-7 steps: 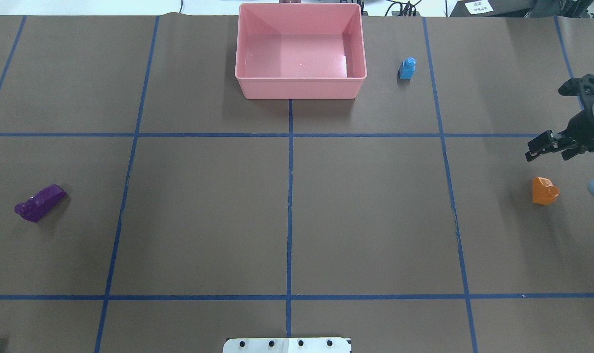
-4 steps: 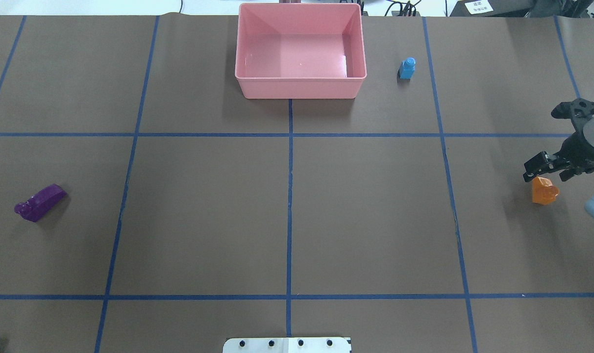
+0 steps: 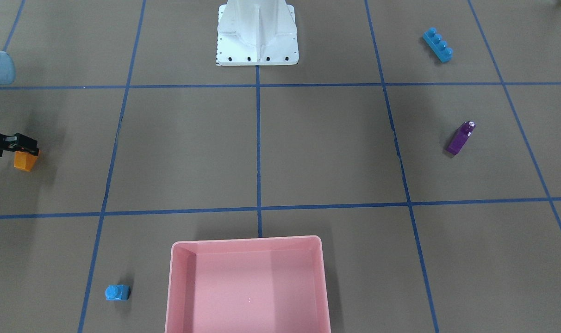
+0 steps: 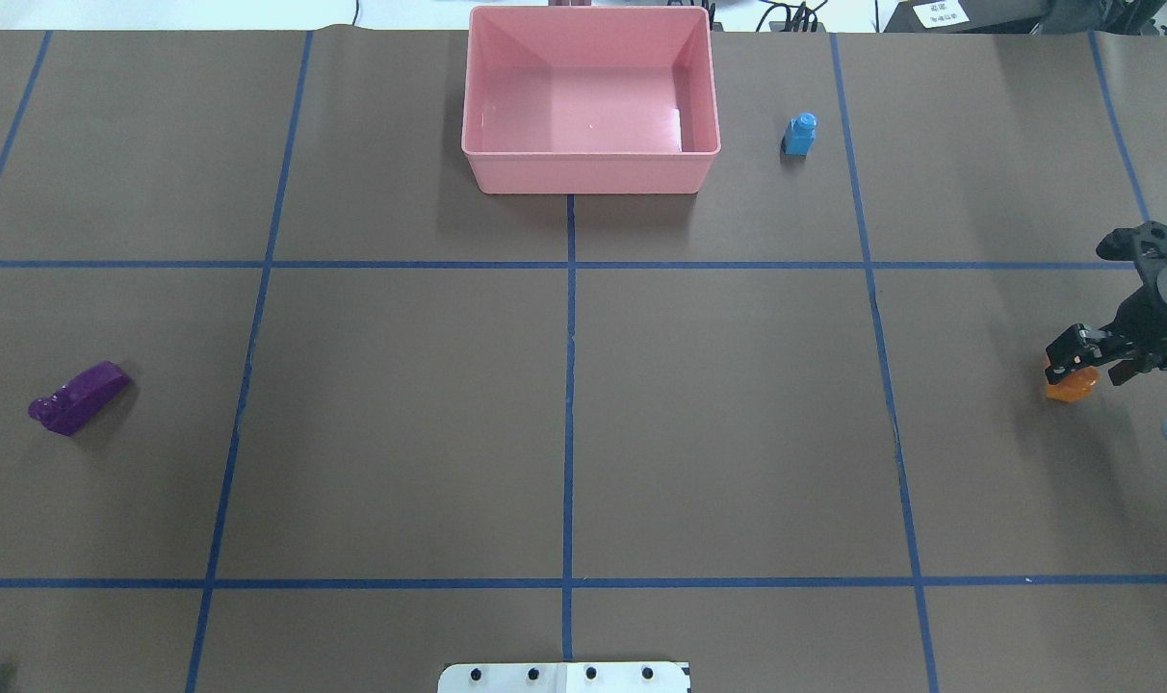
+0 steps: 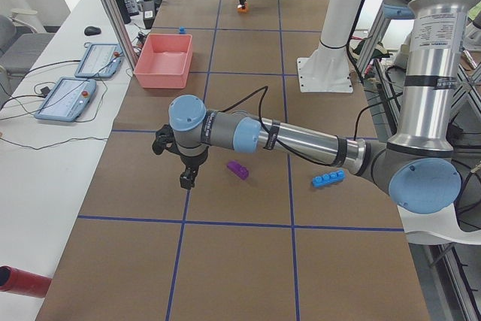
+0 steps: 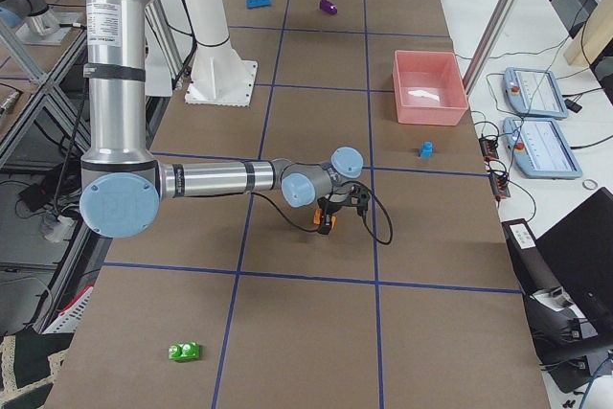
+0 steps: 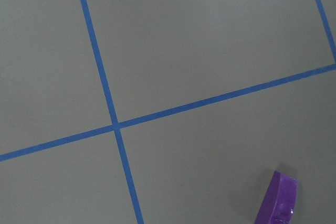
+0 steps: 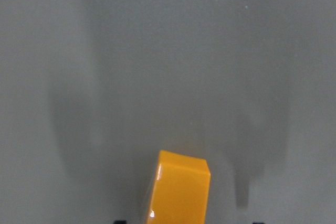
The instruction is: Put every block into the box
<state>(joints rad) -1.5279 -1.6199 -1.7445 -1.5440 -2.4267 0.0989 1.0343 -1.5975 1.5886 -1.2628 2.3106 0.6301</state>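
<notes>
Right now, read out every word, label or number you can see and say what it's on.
White paper label, top right of the overhead view: dark print, too small to read.
Blue-edged tablet, right side view: screen too small to read.
Shallow pink plastic box: no text.

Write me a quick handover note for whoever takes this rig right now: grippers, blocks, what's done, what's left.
Right gripper: open, low over the orange block, not closed on it.
Left gripper: hangs near the purple block; open or shut cannot be told.
Box: empty, at the table's far edge.
Small blue block: beside the box, on the robot's right.
Long blue block: on the table, on the robot's left.
Green block: on the table at the robot's right end.
Done: nothing boxed. Left: all five blocks, orange probably first.
</notes>
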